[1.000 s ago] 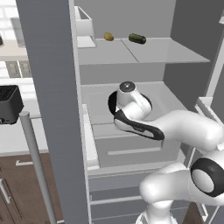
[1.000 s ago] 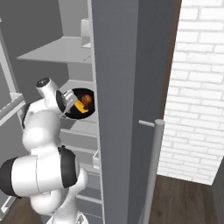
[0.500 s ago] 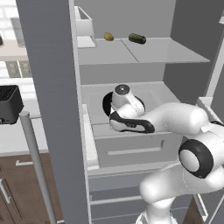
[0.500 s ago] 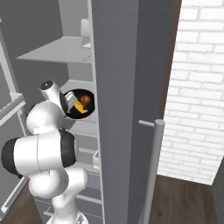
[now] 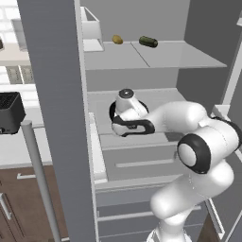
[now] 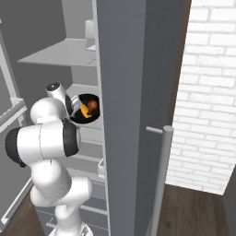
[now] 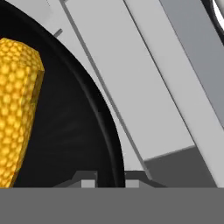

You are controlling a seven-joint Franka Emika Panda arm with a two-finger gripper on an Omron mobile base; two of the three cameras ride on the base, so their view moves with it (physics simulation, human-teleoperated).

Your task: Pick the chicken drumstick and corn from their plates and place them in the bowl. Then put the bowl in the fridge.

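Note:
The bowl [image 6: 85,109], dark inside, sits low over the middle shelf [image 5: 158,97] of the open fridge [image 6: 124,115]. In it lie the orange-brown chicken drumstick [image 6: 92,104] and the yellow corn [image 6: 84,112]. The corn [image 7: 17,109] also looms at the left of the hand view. My gripper [image 7: 107,183] is shut on the bowl's dark rim [image 7: 109,131], one fingertip on each side of it. In the left base view my hand covers most of the bowl [image 5: 113,111]. The plates are out of view.
The fridge door [image 5: 56,118] with its long bar handle [image 5: 40,179] stands open at the left. The upper shelf holds a white container [image 5: 92,28], a small olive item [image 5: 117,39] and a dark green one [image 5: 148,41]. Drawers [image 5: 137,163] sit below. A brick wall [image 6: 207,92] is on the right.
My hand has moved a little left and deeper over the middle shelf with the bowl still held. My elbow has swung up and farther from the camera.

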